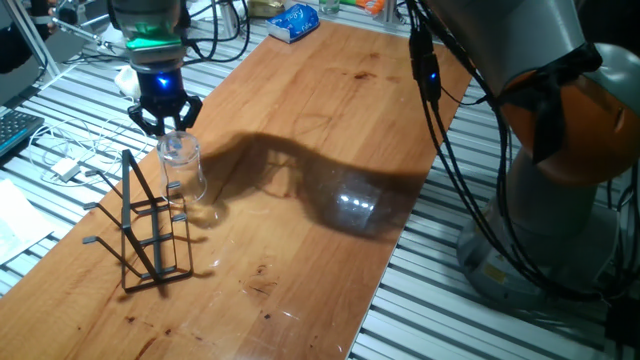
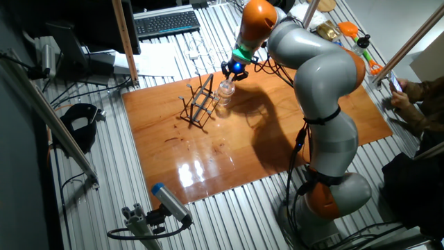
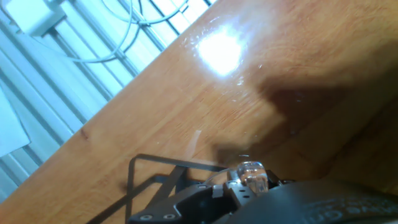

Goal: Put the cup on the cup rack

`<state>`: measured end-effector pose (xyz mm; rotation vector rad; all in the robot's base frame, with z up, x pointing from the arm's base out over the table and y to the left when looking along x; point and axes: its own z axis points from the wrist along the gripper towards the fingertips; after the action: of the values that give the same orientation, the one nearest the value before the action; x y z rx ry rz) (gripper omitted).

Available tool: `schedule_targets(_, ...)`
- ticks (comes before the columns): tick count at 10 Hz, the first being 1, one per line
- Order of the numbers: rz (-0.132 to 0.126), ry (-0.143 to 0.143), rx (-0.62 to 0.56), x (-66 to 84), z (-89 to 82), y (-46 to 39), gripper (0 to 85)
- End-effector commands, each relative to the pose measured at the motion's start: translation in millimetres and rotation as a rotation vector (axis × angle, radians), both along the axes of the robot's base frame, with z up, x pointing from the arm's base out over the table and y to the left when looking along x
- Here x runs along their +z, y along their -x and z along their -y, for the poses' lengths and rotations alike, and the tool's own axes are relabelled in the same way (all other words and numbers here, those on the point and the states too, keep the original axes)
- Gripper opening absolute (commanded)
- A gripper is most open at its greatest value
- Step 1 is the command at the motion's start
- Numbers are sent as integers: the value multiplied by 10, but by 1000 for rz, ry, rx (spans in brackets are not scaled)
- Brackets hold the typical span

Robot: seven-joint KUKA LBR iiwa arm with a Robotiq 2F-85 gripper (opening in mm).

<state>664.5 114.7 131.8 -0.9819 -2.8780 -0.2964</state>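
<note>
The clear cup point(image 1: 183, 168) hangs mouth-down by its base in my gripper point(image 1: 170, 128), whose fingers are closed around that top end. Its lower rim is well below the top of the black wire cup rack point(image 1: 150, 232) and just to the rack's right; I cannot tell whether it touches a peg. In the other fixed view the cup point(image 2: 225, 92) sits beside the rack point(image 2: 198, 105) under the gripper point(image 2: 232, 73). The hand view shows the cup's glassy end point(image 3: 252, 175) between my dark fingers and part of the rack's wire base point(image 3: 149, 165).
A blue packet point(image 1: 293, 22) lies at the table's far end. White cables and an adapter point(image 1: 62, 165) lie on the slatted bench left of the table, near a keyboard point(image 2: 166, 23). The robot's base point(image 1: 545, 230) stands off the table's right edge.
</note>
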Motion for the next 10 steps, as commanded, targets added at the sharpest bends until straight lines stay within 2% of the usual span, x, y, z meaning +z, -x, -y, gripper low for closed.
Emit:
schedule_targets(1, -2, 2, 1, 6, -1, 1, 0)
schedule_targets(3, 6, 8, 3, 0, -3, 3, 0)
schedule_targets(4, 22, -8, -9, 3, -8, 7, 170)
schedule_targets(6, 17, 5, -20, -1, -19, 16, 170)
schedule_targets(7, 12, 9, -20, -3, -21, 19, 340)
schedule_targets(10, -10, 16, -11, 13, -20, 15, 340)
